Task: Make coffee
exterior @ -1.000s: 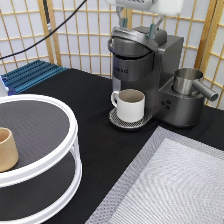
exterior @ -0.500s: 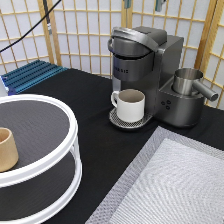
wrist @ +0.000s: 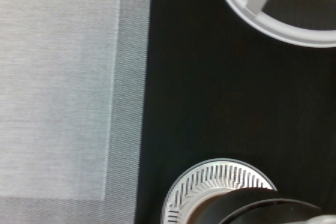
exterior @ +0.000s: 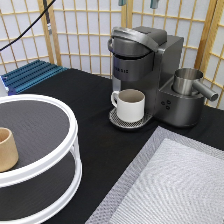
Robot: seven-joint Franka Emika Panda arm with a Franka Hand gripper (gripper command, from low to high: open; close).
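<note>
Only the tips of the gripper are being shown, at the exterior view's top edge, above the coffee machine. Two dark fingers are being held apart, with nothing between them; the arm itself is being cut off by the edge. The camera on the hand is being pointed straight down at the black tabletop. The machine's lid is being kept raised. A cream-white mug is being carried by the drip tray. The coffee pod is not being shown in either view. A tan cup is being carried by the white round rack. A grey mat is lying nearby.
</note>
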